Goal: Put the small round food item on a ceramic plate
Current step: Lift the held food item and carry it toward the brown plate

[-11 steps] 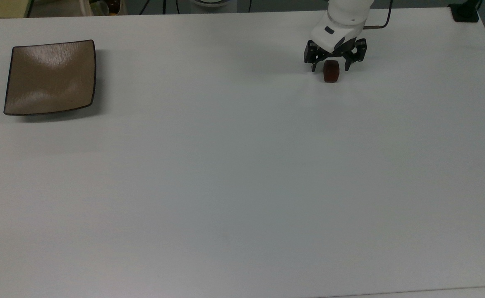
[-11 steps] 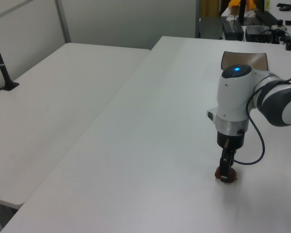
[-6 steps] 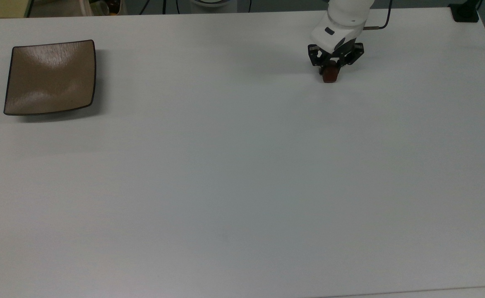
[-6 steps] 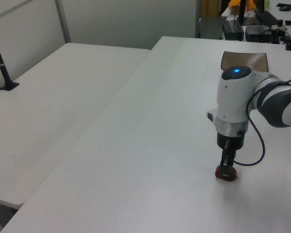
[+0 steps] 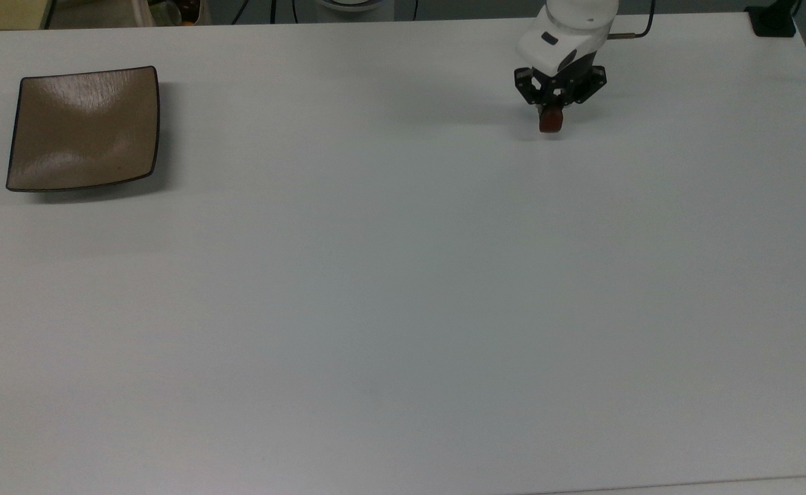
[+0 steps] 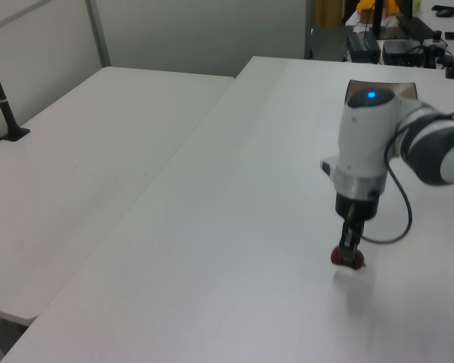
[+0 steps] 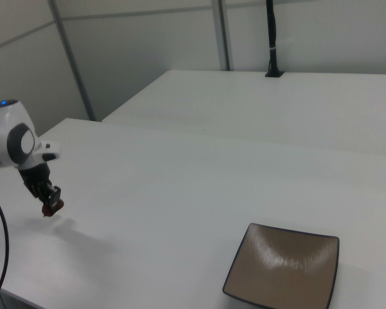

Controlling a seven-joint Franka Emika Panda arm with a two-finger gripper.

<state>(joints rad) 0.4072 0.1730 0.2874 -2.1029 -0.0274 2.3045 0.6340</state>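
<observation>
The small round food item (image 5: 550, 121) (image 6: 347, 257) (image 7: 51, 206), a dark reddish-brown lump, hangs just above the white table with a shadow under it. My gripper (image 5: 551, 115) (image 6: 350, 247) (image 7: 50, 201) is shut on it, at the top view's upper right. The ceramic plate (image 5: 83, 128) (image 7: 284, 268), square, tan and dark-rimmed, lies bare on the table at the top view's far left, far from the gripper. In the left view the plate (image 6: 382, 93) peeks out behind the arm.
A wide white table (image 5: 375, 289) stretches between the gripper and the plate. A second white table (image 6: 83, 174) stands beside it in the left view. A black post base (image 5: 773, 20) sits at the top view's upper right corner.
The gripper has gone from open around the food item to shut on it, and has lifted it a little off the table.
</observation>
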